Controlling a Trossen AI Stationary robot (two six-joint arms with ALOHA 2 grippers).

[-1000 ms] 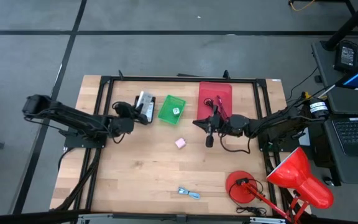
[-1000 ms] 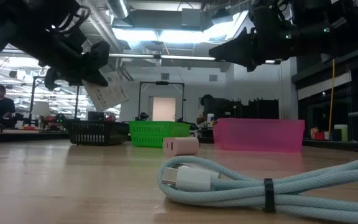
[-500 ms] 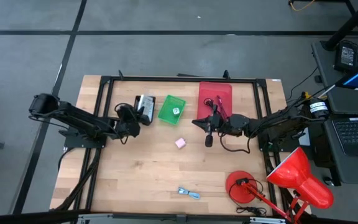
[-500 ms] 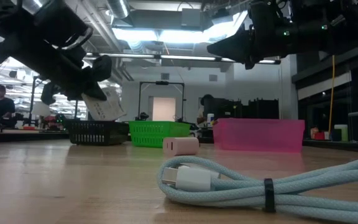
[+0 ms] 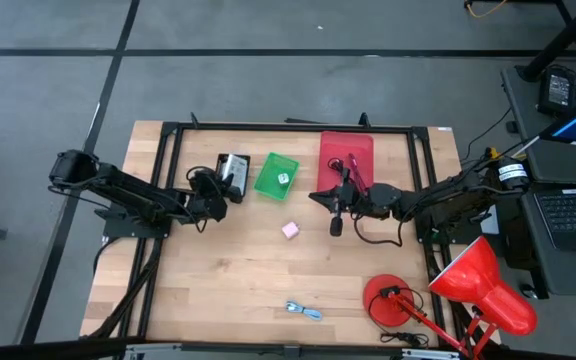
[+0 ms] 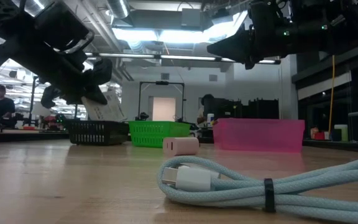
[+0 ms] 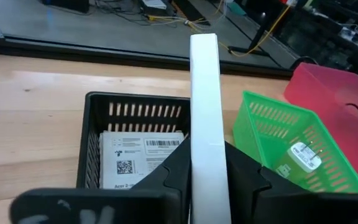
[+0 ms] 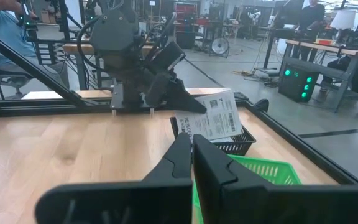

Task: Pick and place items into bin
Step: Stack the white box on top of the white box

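Note:
My left gripper (image 5: 220,188) is at the black basket (image 5: 234,174) and is opening around a white printed packet (image 7: 205,93), which stands edge-on between the fingers. A second packet (image 7: 138,158) lies flat in that basket. The green basket (image 5: 276,173) holds a white plug-in charger (image 7: 304,155). Red and black cords (image 5: 353,168) lie in the red bin (image 5: 346,150). A pink cube (image 5: 290,230) sits mid-table. A blue-white cable (image 5: 304,311) lies near the front edge. My right gripper (image 5: 315,197) hovers shut beside the red bin. My left gripper has the packet's two flat faces (image 7: 207,163) between its two fingers, near one end. The fingers (image 8: 166,87) come from the table's left, slanting down. The packet (image 8: 213,118) juts out beyond them, tilted, its lower end over the black basket; whether it rests there I cannot tell.
A red desk lamp (image 5: 468,285) stands at the near right corner with its round base (image 5: 388,300) on the table. A black frame (image 5: 268,127) runs along the far edge. Bare wood lies between the pink cube and the cable.
My left gripper has sunk toward the black basket and rolled its wrist. The packet has come down with it and turned more edge-up, its lower end now at the basket's rim.

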